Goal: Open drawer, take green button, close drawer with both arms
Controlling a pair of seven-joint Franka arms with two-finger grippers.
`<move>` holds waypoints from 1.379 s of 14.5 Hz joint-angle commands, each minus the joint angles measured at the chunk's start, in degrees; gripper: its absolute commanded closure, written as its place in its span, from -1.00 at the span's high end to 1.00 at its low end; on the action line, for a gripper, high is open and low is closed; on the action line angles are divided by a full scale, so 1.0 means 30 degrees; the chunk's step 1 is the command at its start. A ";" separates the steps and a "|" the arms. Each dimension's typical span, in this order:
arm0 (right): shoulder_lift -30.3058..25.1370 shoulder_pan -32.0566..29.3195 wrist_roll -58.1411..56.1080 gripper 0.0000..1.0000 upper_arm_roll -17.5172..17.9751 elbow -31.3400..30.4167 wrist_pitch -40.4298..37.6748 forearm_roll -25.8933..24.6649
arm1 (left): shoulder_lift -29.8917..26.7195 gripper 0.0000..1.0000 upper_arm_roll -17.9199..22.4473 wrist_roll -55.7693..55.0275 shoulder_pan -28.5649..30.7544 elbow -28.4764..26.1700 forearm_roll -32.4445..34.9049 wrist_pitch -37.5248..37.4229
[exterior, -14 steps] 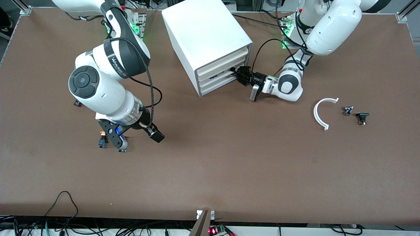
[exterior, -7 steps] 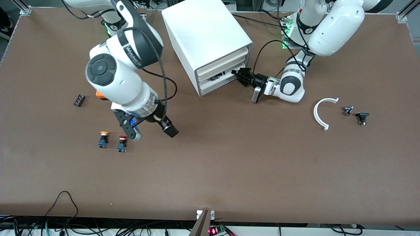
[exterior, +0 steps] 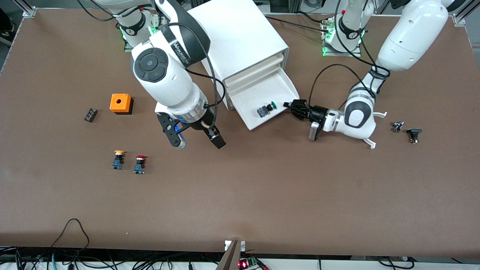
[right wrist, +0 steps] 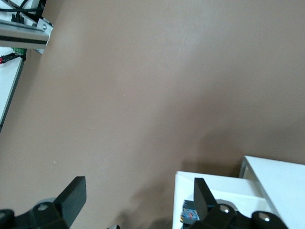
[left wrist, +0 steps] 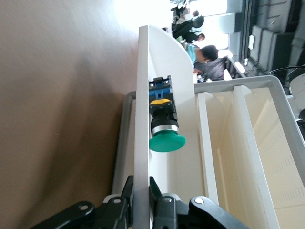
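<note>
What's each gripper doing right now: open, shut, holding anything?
Left gripper: shut on the drawer front wall, drawer pulled out.
Right gripper: open, empty, over the table beside the drawer.

Both arms [exterior: 167, 75] are glossy white, built of rounded, bulging shells with dark grey bands at the joints. The right arm carries a round dark grey cap on its elbow, white lettering on the band above it, and a ribbed silver ring at the wrist. Black cables loop loosely along each forearm. The right pincer [exterior: 195, 137] is black, with flat bars dotted with small holes and screws and a blue patch near its base. The left pincer [exterior: 294, 108] is black too, next to a grey camera block. Green lights glow at both bases.
</note>
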 commanded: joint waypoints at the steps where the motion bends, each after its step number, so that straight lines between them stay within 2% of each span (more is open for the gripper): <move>1: 0.0849 0.1031 0.1461 1.00 -0.0035 0.0816 0.0690 0.0189 | 0.0561 -1.00 -0.0097 -0.0880 0.0486 0.1356 0.1044 -0.0267; 2: 0.1111 0.1498 0.1783 1.00 -0.0064 0.0816 0.0896 0.0160 | 0.0561 -1.00 -0.0068 -0.1027 0.0545 0.1357 0.1102 -0.0268; 3: 0.1230 0.1822 0.2019 1.00 -0.0093 0.0816 0.1130 0.0159 | 0.0561 -0.39 -0.0068 -0.1086 0.0574 0.1357 0.1393 -0.0268; 4: 0.1492 0.2115 0.2050 1.00 -0.0093 0.0816 0.1306 0.0159 | 0.0474 0.99 -0.0068 -0.1145 0.0662 0.1328 0.1454 -0.0297; 6: 0.2107 0.2817 0.2254 1.00 -0.0093 0.0816 0.2036 0.0101 | 0.0153 1.00 -0.0010 -0.2076 0.0867 0.1444 0.1861 -0.0909; 8: 0.2664 0.3316 0.2314 1.00 -0.0093 0.0729 0.2304 0.0013 | -0.0782 1.00 -0.0009 -0.4790 0.0926 0.2434 0.3583 -0.1814; 11: 0.3543 0.4429 0.2751 1.00 -0.0152 0.0582 0.2304 -0.0191 | -0.1605 1.00 0.0020 -1.0239 0.1188 0.5476 0.7214 -0.4769; 15: 0.4364 0.5280 0.3544 1.00 -0.0181 0.0115 0.2421 -0.0836 | -0.1665 1.00 -0.0067 -1.6746 0.1336 1.0020 1.1319 -0.8552; 17: 0.4395 0.5487 0.3603 1.00 -0.0181 -0.0674 0.3324 -0.0837 | -0.1985 1.00 -0.0097 -1.9123 0.1220 1.1225 1.2726 -0.9086; 20: 0.4832 0.5721 0.4188 1.00 -0.0181 -0.1088 0.4470 -0.1245 | -0.3040 1.00 -0.0448 -2.1295 0.0695 1.2164 1.6970 -0.8999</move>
